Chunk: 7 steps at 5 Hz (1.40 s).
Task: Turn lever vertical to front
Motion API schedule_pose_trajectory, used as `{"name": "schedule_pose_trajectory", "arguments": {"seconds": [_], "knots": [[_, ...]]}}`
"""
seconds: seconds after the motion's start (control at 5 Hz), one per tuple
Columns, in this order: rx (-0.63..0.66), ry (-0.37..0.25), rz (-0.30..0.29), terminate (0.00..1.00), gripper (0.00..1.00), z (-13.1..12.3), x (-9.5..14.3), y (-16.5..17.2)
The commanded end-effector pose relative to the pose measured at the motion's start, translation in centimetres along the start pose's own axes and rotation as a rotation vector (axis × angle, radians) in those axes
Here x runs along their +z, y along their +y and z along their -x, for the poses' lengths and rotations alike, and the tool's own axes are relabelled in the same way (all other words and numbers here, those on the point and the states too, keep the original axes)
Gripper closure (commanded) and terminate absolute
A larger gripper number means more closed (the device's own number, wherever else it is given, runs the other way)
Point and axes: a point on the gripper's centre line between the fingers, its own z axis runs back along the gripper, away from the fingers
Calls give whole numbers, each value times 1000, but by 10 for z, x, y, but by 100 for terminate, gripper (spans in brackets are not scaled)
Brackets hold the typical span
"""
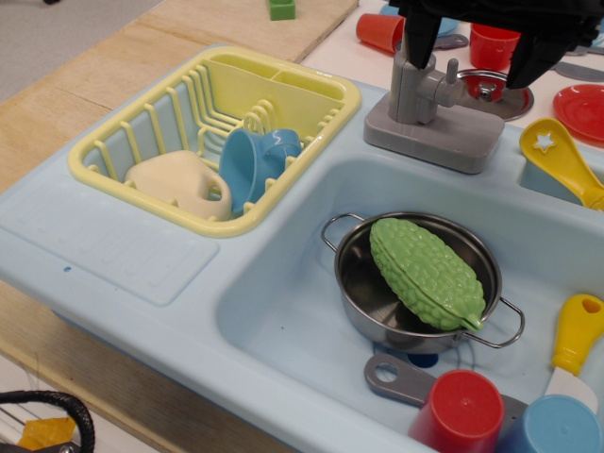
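Note:
The grey toy tap (411,92) stands on its rectangular grey base (432,138) at the back rim of the light blue sink (283,311). The lever (452,72) is a small grey peg that sticks straight up from the tap's arm, just right of the thick column. My black gripper (471,68) hangs over the tap at the top edge, open. Its left finger (420,36) is in front of the top of the column. Its right finger (533,52) is well to the right of the lever. Neither finger touches the lever.
A steel pot (359,283) holding a green bumpy gourd (425,272) sits in the sink. A yellow dish rack (311,90) holds a blue cup (253,162). A red cup (462,413), a blue cup (557,427) and a flat grey utensil handle (396,377) lie front right. A yellow spoon (557,156) lies right of the tap.

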Motion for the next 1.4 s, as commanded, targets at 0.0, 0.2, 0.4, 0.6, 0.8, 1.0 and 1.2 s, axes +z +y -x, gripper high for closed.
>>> {"name": "schedule_pose_trajectory", "arguments": {"seconds": [0.0, 0.2, 0.4, 0.6, 0.8, 1.0, 1.2], "knots": [[16, -5, 13, 0, 0, -4, -1, 9], [7, -16, 33, 0, 0, -5, -5, 8], [-4, -23, 40, 0, 0, -8, -5, 4], [-19, -47, 37, 0, 0, -12, 0, -1], [-15, -55, 38, 0, 100, -13, -2, -3], [-13, -54, 42, 0, 100, -15, -5, -5], [-6, -45, 43, 0, 100, -14, -6, -5]]}}
